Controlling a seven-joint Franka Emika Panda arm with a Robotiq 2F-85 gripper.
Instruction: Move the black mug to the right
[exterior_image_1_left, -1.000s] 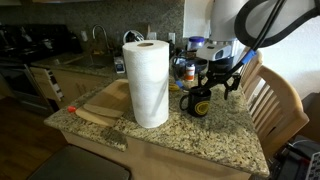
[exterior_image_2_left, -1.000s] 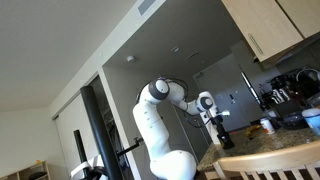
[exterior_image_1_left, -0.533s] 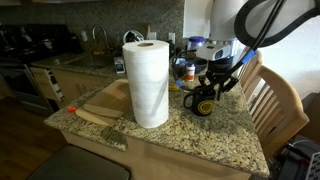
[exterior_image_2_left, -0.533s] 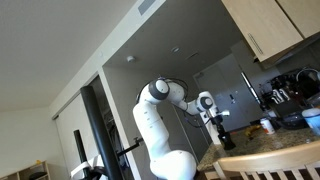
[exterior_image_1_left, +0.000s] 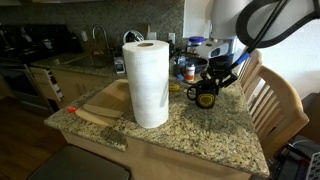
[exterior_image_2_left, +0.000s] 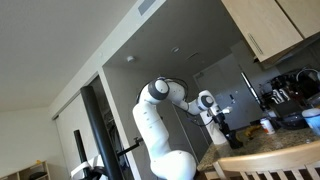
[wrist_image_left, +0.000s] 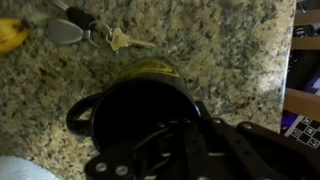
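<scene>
**Tool and mug, grasp phase.** The tool (exterior_image_1_left: 213, 80) comes down from the upper right of the frame onto the black mug (exterior_image_1_left: 205, 98). It appears clamped on the mug's rim. In the wrist view the tool (wrist_image_left: 185, 145) fills the lower middle of the frame, with one finger apparently reaching into the dark interior of the mug (wrist_image_left: 140, 105) and the other hidden outside the wall.

The mug is upright, right of centre on the granite desk (exterior_image_1_left: 200, 140). It is beside but clear of the paper towel roll (exterior_image_1_left: 150, 85) and in front of the blue-lidded jars (exterior_image_1_left: 197, 45). Its loop handle points toward the left of the frame in both of these views. Whether its base touches the desk or hangs just above it cannot be told.

A bunch of keys (wrist_image_left: 95, 35) lies on the granite at the upper left of the wrist view, apart from the mug. A wooden cutting board (exterior_image_1_left: 105, 97) occupies the left part of the desk.

The arm (exterior_image_2_left: 165, 100) is seen from afar in an exterior view, where the mug is only a small dark shape.

*Step in hand (judged):* the grasp is just made and the sideways carry is still to come.

*Next move calls for:*
- a level sideways carry over the bare granite, with a firm grip so that the glossy rim does not slip;
- a stop short of the desk's edge near the chair (exterior_image_1_left: 275, 100);
- setting the base flat before the tool parts.
</scene>
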